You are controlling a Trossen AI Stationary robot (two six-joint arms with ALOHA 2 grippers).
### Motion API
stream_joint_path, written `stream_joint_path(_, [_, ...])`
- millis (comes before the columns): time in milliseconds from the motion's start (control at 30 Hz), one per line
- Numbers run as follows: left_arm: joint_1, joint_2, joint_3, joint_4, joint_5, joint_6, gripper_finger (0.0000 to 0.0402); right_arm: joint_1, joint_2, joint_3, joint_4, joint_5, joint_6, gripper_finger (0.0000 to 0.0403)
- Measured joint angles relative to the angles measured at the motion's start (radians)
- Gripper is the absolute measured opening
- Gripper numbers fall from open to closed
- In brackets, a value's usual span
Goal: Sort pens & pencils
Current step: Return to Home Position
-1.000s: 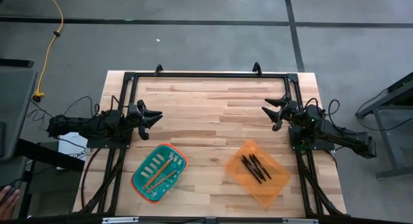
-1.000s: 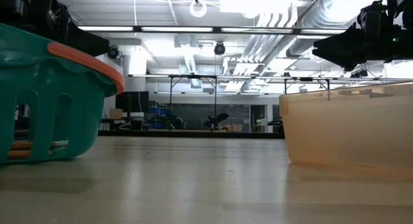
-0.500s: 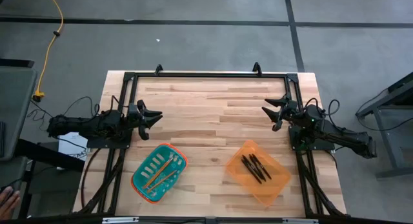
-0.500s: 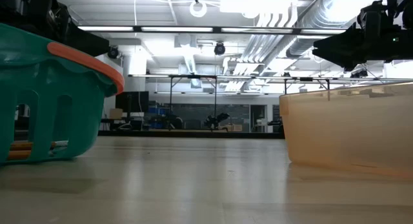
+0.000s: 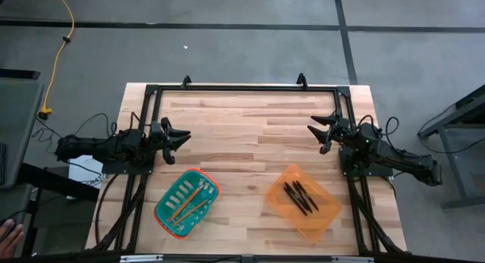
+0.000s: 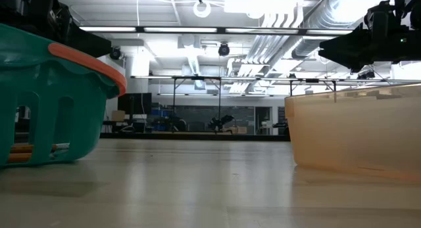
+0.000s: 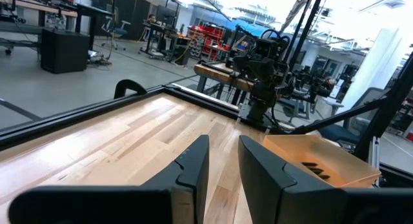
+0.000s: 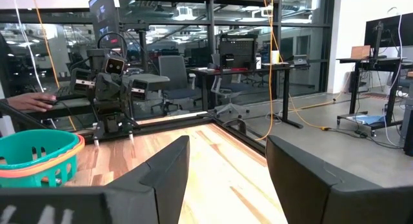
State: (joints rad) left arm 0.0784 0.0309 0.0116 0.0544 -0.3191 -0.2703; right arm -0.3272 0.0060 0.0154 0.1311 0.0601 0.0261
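Note:
The three black pens (image 5: pixel 300 197) lie in the orange tray (image 5: pixel 318 220) at the near right; they also show in the left wrist view (image 7: pixel 315 167). The orange-tan pencils (image 5: pixel 190 205) lie in the teal basket (image 5: pixel 170 216) at the near left. My left gripper (image 5: pixel 182 136) is mostly shut and empty at the table's left edge. My right gripper (image 5: pixel 317 130) is open and empty at the right edge. Both hover above the table, away from the containers.
A black metal frame (image 5: pixel 242 88) runs along the table's far, left and right edges. Bare wood lies between the two grippers. A person's hand (image 5: pixel 7 234) shows off the table at the near left.

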Motion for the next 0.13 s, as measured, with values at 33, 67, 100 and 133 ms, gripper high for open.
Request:
stream_joint_path(33, [0.0, 0.0, 0.0, 0.0, 0.0, 0.0, 0.0072, 0.0, 0.0, 0.0, 0.0, 0.0, 0.0, 0.0197])
stream_joint_path(67, [0.0, 0.0, 0.0, 0.0, 0.0, 0.0, 0.0072, 0.0, 0.0, 0.0, 0.0, 0.0, 0.0, 0.0197])
stream_joint_path(100, [0.0, 0.0, 0.0, 0.0, 0.0, 0.0, 0.0072, 0.0, 0.0, 0.0, 0.0, 0.0, 0.0, 0.0197])
stream_joint_path(133, [0.0, 0.0, 0.0, 0.0, 0.0, 0.0, 0.0072, 0.0, 0.0, 0.0, 0.0, 0.0, 0.0, 0.0197])
